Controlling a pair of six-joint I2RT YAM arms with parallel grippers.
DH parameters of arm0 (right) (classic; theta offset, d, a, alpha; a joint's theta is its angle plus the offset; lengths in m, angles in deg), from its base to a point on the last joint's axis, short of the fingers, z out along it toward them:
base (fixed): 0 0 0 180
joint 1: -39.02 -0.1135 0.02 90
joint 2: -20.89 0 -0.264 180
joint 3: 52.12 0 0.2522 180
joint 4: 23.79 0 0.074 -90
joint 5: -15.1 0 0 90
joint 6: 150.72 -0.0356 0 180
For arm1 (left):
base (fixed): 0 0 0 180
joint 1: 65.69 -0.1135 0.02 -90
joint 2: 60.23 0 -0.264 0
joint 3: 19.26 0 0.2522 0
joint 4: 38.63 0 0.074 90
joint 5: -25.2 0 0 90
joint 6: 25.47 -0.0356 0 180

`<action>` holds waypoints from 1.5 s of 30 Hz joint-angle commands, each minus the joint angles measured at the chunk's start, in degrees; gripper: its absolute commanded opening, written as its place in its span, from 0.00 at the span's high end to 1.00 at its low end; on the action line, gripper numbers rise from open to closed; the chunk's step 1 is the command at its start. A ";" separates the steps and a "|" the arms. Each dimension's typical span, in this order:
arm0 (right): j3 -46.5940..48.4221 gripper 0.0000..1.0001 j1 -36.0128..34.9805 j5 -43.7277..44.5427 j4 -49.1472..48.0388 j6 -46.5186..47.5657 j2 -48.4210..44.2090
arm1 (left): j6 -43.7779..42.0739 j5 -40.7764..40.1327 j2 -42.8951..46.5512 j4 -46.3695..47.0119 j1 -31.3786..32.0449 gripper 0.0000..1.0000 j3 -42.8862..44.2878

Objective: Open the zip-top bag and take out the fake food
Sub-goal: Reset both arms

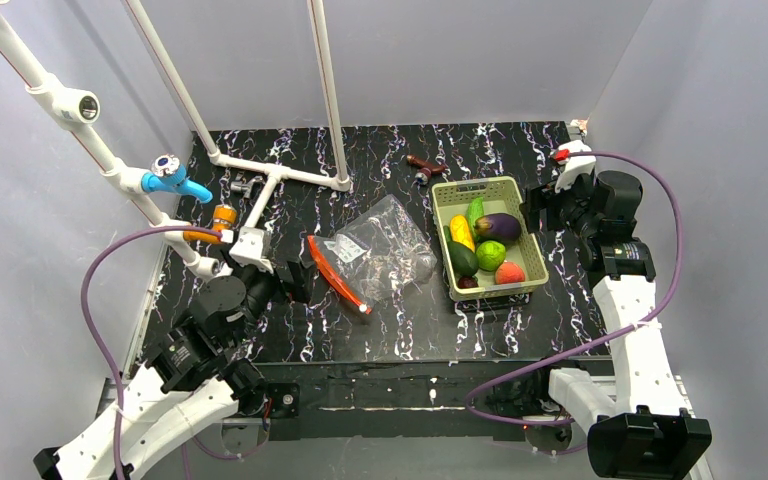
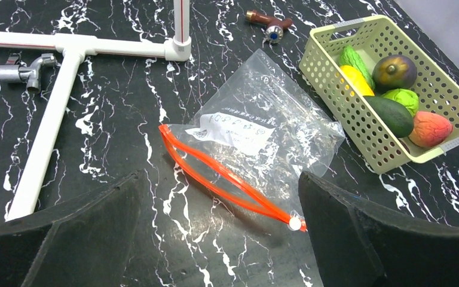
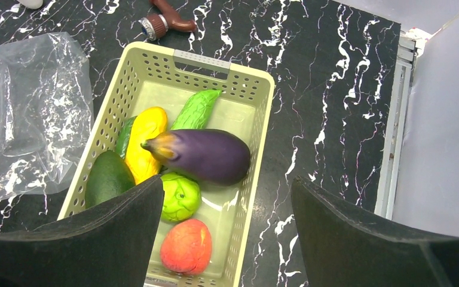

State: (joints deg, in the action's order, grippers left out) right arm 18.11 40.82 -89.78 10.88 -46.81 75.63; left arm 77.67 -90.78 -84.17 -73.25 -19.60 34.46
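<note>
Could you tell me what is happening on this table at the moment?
Neither arm is holding anything. The zip-top bag lies flat with its red-orange zipper gaping and looks empty; the fake food sits in the yellow-green basket beside it. The left tool is open by the bag's zipper edge, and the right tool is open over the basket.

Overhead wide; both wrist views close, sharing basket [image 1: 472, 184]

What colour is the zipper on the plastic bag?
The zipper is bright red-orange, clearest in the left wrist view.
</note>
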 commanded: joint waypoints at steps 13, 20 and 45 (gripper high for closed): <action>2.30 0.16 -0.03 -1.11 0.83 0.26 -0.68 | -1.81 4.04 -7.25 23.81 -0.81 0.00 -11.62; 1.28 0.16 -0.05 6.88 -0.52 0.26 -1.04 | -6.10 9.25 -13.19 27.42 -8.52 0.00 -9.66; 1.25 0.16 -0.04 6.88 1.81 0.26 -0.30 | 3.81 27.60 -7.50 24.25 -12.16 0.00 -3.98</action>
State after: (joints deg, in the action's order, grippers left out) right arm 18.11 40.77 -83.61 12.69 -46.81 75.26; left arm 77.02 -70.41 -93.37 -53.01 -31.47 28.84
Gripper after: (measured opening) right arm 0.838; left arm 0.993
